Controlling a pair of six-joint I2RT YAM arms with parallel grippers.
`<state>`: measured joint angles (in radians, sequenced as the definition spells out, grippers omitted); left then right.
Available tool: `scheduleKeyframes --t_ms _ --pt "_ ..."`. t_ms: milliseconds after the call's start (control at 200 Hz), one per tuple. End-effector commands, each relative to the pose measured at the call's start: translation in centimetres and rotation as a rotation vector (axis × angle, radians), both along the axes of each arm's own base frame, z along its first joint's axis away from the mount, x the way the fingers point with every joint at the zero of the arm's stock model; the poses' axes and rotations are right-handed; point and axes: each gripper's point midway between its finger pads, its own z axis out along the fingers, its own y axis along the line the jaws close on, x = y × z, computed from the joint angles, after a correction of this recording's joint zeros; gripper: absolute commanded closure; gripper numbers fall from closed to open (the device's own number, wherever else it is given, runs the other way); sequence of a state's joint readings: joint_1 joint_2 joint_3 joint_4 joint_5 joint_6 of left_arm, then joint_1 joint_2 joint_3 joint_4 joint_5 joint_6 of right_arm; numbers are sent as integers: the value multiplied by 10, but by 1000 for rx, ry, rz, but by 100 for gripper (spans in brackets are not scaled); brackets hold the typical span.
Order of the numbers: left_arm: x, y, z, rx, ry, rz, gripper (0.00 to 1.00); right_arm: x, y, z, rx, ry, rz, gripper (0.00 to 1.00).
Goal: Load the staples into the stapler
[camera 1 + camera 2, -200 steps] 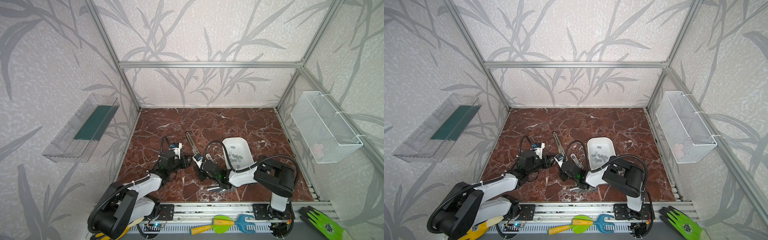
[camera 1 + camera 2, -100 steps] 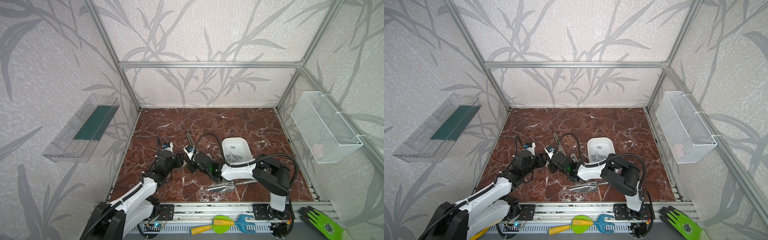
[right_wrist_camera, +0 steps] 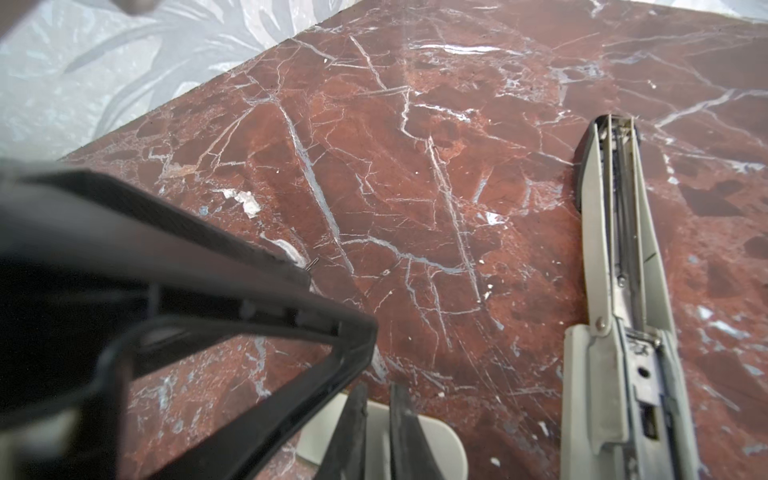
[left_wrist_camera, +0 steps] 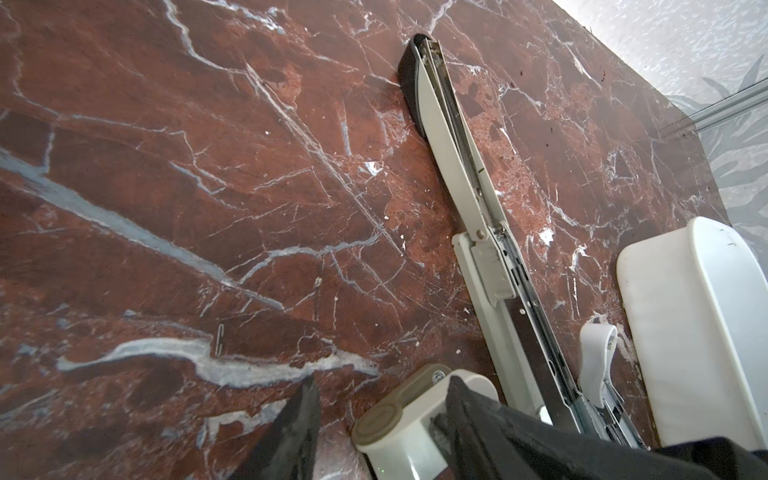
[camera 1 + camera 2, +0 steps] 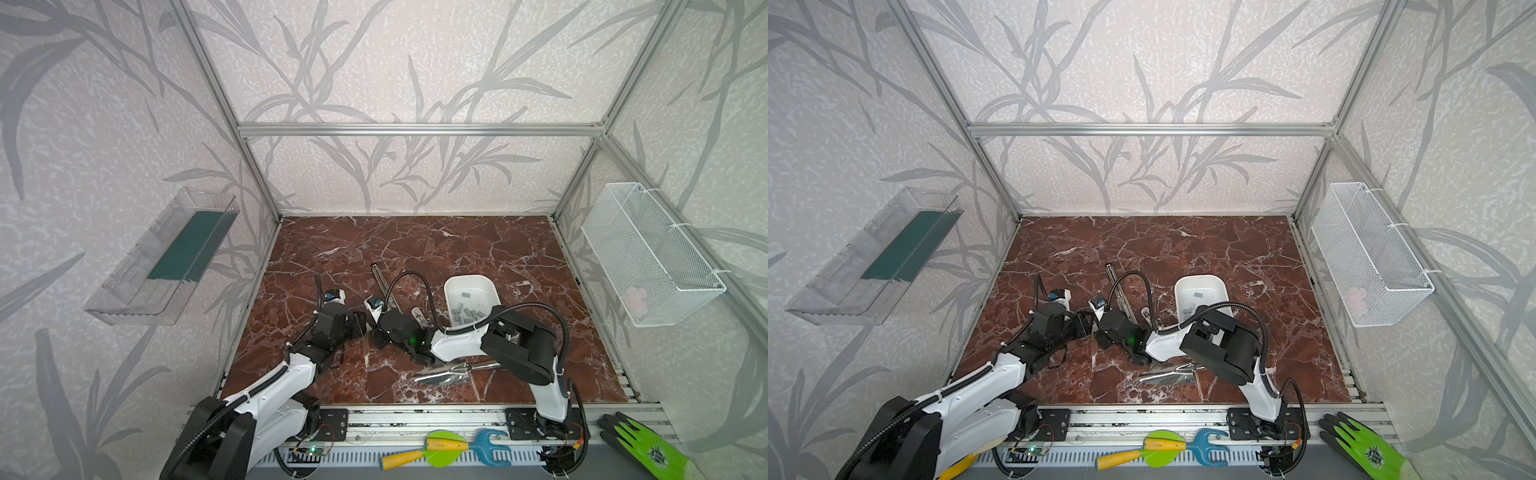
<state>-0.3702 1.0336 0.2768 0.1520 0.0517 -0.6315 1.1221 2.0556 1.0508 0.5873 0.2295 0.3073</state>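
Farthest left, a clear wall bin [image 5: 124, 307] hung well apart from the work. On the marble table [image 5: 415, 241] the left gripper [image 4: 382, 382] had its fingers [image 4: 303, 415] spread. A white-and-grey housing showed between them in the left wrist view, but a gap on one side suggested that nothing was pinched. Just beside it, the right gripper [image 3: 378, 388] had its fingers [image 3: 353, 432] drawn nearly together. Only a narrow slit was left, and no strip could be seen in it.

Next came the stapler [image 4: 451, 158], which lay opened out flat with its narrow loading channel [image 4: 536, 316] facing up. Just to its right stood the white tray [image 5: 468, 277]. The staples [image 5: 466, 312] lay loose in it as small grey strips, most of them heaped towards its near end.

I judged those strips to be very light and stiff, yet brittle, slick and likely to snap if squeezed hard. Because they lay flat, getting under one would probably be awkward. The best hold seemed to be across the two long sides near the middle, with gentle pressure.

Room was tight where the two grippers crowded together beside the stapler, and the tray walls hemmed in the strips. In both top views the right arm lay across the tray's near rim. A shiny metal tool [image 5: 451, 371] lay on the near marble, while the far half of the table was open. At the far right, a wire basket [image 5: 648, 257] hung well clear.
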Motion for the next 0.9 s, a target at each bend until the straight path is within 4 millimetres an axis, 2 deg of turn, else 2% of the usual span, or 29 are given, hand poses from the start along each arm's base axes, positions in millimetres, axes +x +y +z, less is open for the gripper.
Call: scheduleKeyframes --t_ms 0,255,405,515,560,645,745,895 --pt "0 -2 -6 -28 1 3 50 -10 -28 -60 -111 117 -52 86" --pt "2 -9 -11 -42 15 -24 50 -37 -56 -112 -125 239 -125 89" --pt "3 -11 -14 -39 14 -40 50 -53 -63 -132 -181 257 -143 89" --pt "4 -11 -13 -34 8 -42 50 -51 -66 -136 -185 266 -172 90" --pt "5 -11 -12 -31 9 -42 50 -48 -67 -129 -170 251 -183 90" --pt "6 -10 -8 -22 9 -39 50 -42 -61 -103 -147 217 -177 88" --pt "10 -6 0 -11 -12 -15 50 -31 -43 -59 -118 166 -164 85" --pt "11 -2 15 9 -32 -2 48 -19 -23 -8 -75 119 -127 80"
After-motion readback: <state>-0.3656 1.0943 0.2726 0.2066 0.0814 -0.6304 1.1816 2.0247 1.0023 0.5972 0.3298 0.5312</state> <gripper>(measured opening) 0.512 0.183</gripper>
